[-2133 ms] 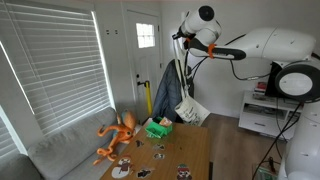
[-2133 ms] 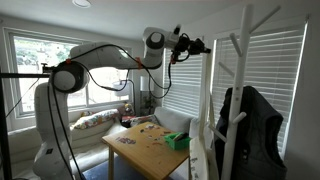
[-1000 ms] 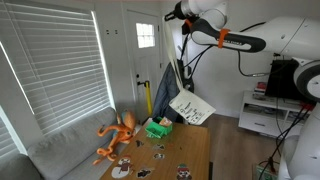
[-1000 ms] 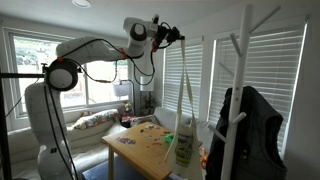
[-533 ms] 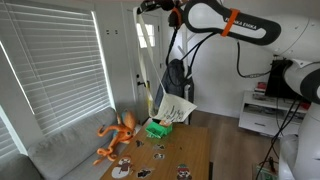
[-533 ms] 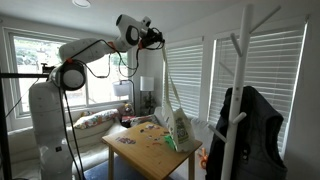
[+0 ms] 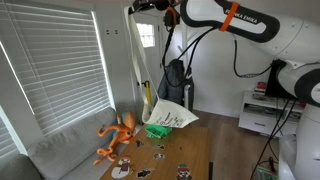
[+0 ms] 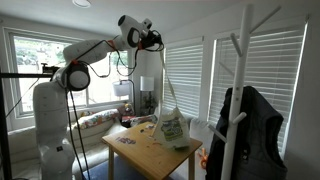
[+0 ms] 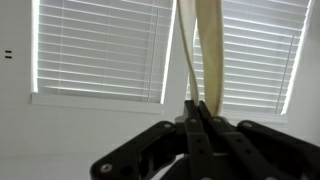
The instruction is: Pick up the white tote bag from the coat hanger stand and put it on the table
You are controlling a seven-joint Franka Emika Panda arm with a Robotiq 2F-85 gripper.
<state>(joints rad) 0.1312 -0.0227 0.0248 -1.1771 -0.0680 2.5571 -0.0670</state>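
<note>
a: since two seconds back the bag has come off the stand, yes?

b: yes. the gripper [image 8: 158, 38] has travelled away from the coat hanger stand [image 8: 235, 80] and now sits high up near the ceiling. the white tote bag [image 8: 170, 128] has swung across with it and been lifted a little higher.

a: start at the left, then. how is the gripper?

b: in the wrist view its fingers [image 9: 193, 130] are pressed together on the pale straps [image 9: 208, 40], which run out from between them.

a: and below that?

b: the straps hang long. the bag dangles tilted at their end, over the far part of the table [image 8: 140, 155] and just above the small green object [image 7: 157, 129]. whether its lowest corner touches either, i cannot tell.

a: further right?

b: the stand carries only the dark jacket [image 8: 250, 120], well apart from the bag.

a: so what is left?

b: i'd judge the lift-off and the carry done. what remains is lowering until the cloth settles on the wood, then letting the straps go.
</note>
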